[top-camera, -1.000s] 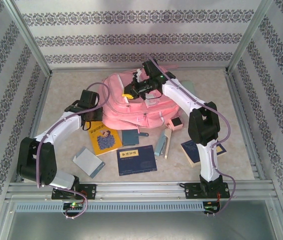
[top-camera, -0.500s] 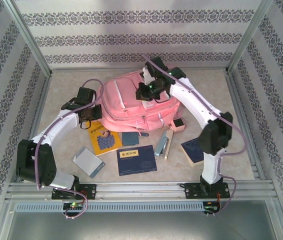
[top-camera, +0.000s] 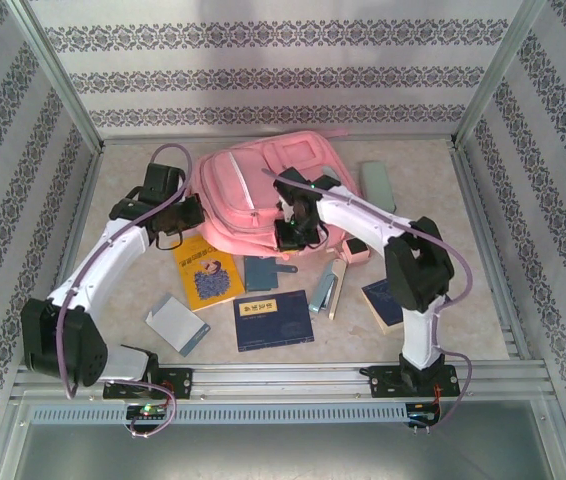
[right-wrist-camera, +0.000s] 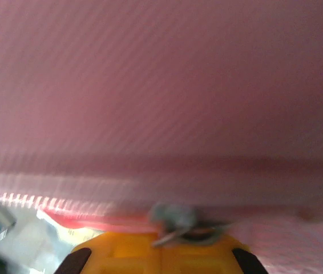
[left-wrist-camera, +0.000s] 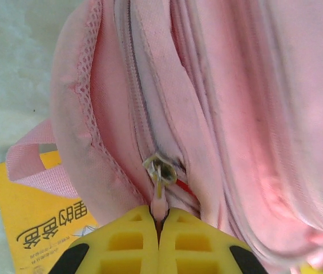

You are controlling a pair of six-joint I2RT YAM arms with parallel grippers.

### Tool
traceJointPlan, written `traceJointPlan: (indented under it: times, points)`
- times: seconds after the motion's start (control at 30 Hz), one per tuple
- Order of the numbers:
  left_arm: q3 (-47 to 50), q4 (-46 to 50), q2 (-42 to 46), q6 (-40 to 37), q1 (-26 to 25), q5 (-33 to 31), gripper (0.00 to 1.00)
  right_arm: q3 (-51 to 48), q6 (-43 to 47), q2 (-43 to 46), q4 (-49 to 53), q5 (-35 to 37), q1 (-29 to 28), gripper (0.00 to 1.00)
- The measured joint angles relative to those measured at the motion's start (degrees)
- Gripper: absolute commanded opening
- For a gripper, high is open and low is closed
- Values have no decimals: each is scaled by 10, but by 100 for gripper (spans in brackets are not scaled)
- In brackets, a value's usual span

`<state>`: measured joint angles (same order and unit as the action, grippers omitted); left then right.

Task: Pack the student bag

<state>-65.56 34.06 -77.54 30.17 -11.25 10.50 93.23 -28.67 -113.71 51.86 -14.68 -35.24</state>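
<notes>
The student bag (top-camera: 253,185), a large pink backpack, lies at the middle back of the table. My left gripper (top-camera: 191,214) is at its left side. In the left wrist view its yellow fingers (left-wrist-camera: 127,240) are shut on a pink zip pull (left-wrist-camera: 159,202) that hangs from a metal slider (left-wrist-camera: 160,168). My right gripper (top-camera: 289,236) is pressed to the bag's near edge. The blurred right wrist view shows pink fabric (right-wrist-camera: 161,85) and a grey zip slider (right-wrist-camera: 176,218) right at the shut fingertips (right-wrist-camera: 162,235), its pull running between them.
In front of the bag lie a yellow book (top-camera: 206,272), a teal card (top-camera: 260,273), a dark blue book (top-camera: 273,320), a grey notebook (top-camera: 176,325), a stapler, a small pink box (top-camera: 355,248) and another blue book (top-camera: 388,300). A grey-green case (top-camera: 376,185) lies at the back right.
My right gripper has swept from the bag's far top round to its near edge. The left gripper rose at the bag's side. The bag turned, and the grey-green case came into view.
</notes>
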Motion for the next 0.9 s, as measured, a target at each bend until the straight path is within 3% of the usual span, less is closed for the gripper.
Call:
traceJointPlan:
  times: [0.23, 0.37, 0.43, 0.53, 0.63, 0.77, 0.9]
  points:
    - [38, -2, 61, 37, -54, 4, 0, 244, 4, -129, 41, 75, 61, 2]
    - [53, -2, 48, 53, -114, 15, 0, 324, 4, -157, 42, 103, 92, 14]
    - [54, -3, 28, 59, -131, 20, 0, 329, 3, -148, 43, 109, 103, 28]
    - [54, -13, -8, 65, -140, 29, 0, 271, -3, -101, 32, 102, 111, 34]
    - [53, -26, -40, 66, -144, 30, 0, 155, -50, -13, 10, 48, 110, 36]
    - [36, -31, -68, 65, -150, 30, 0, 21, -173, 81, -59, -57, 107, 39]
    - [26, -38, -70, 61, -151, 30, 0, -57, -307, 102, -145, -126, 87, 44]
